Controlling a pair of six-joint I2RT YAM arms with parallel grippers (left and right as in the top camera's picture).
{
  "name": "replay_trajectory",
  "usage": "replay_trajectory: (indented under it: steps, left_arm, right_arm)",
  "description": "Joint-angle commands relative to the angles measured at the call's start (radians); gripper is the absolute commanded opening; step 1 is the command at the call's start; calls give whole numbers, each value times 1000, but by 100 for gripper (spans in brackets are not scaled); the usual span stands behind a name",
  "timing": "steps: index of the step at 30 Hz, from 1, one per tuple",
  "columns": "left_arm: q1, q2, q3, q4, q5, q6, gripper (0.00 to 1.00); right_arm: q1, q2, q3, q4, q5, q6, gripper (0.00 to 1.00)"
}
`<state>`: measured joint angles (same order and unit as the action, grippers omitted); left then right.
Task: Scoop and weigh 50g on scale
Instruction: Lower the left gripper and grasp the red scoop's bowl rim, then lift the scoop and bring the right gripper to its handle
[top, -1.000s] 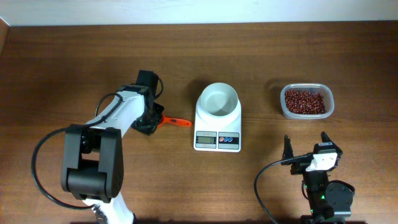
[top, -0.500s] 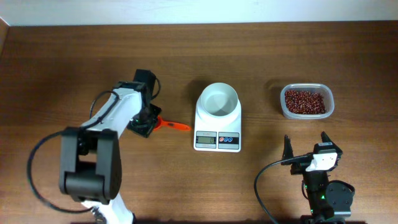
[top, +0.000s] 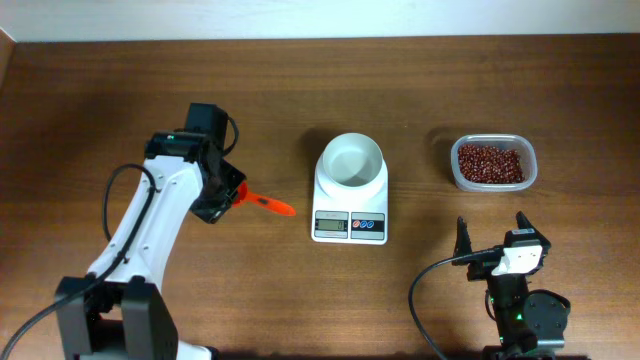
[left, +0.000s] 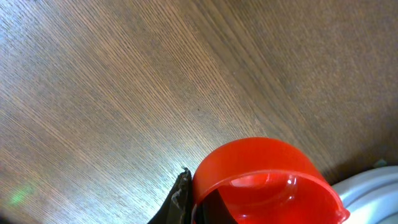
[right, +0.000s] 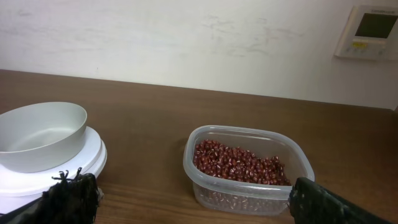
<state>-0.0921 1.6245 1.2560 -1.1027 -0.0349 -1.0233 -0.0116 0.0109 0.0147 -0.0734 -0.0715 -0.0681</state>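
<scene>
The white scale (top: 350, 200) stands mid-table with an empty white bowl (top: 351, 160) on top. The red-brown beans (top: 490, 162) fill a clear tub (top: 530, 165) to its right. My left gripper (top: 234, 195) is shut on the cup rim of an orange-red scoop (top: 268, 204), left of the scale. In the left wrist view the empty scoop cup (left: 267, 180) sits beside one dark finger (left: 179, 200), over bare wood. My right gripper (top: 492, 232) stands open in front of the tub, holding nothing. The right wrist view shows the beans (right: 239, 162) between its fingers (right: 68, 196).
The scale's white edge (left: 373, 190) shows at the bottom right of the left wrist view. In the right wrist view the bowl (right: 40, 134) is at the left, and a wall with a thermostat (right: 372, 31) stands behind the table. Bare wood surrounds the objects.
My left gripper has shut on the scoop's cup rim and drawn back to the left, carrying the scoop away from the scale. The right arm has not moved.
</scene>
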Motion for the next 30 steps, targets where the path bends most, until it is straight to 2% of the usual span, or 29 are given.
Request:
replay_trajectory:
  steps: [1, 14, 16, 24, 30]
  left_arm:
    - [2, -26, 19, -3, -14, 23, 0]
    - [2, -26, 19, -3, -13, 22, 0]
    - [2, -26, 19, -3, -6, 22, 0]
    - [2, -26, 19, -3, 20, 18, 0]
    - [2, -26, 19, -3, 21, 18, 0]
  right_arm:
    - [-2, -7, -9, 0, -2, -3, 99]
    - [-2, -7, -9, 3, -29, 1, 99]
    - [-2, -7, -9, 10, -97, 85, 99]
    - [-2, -7, -9, 29, -474, 649, 99]
    - [-2, -7, -9, 32, -615, 913, 99]
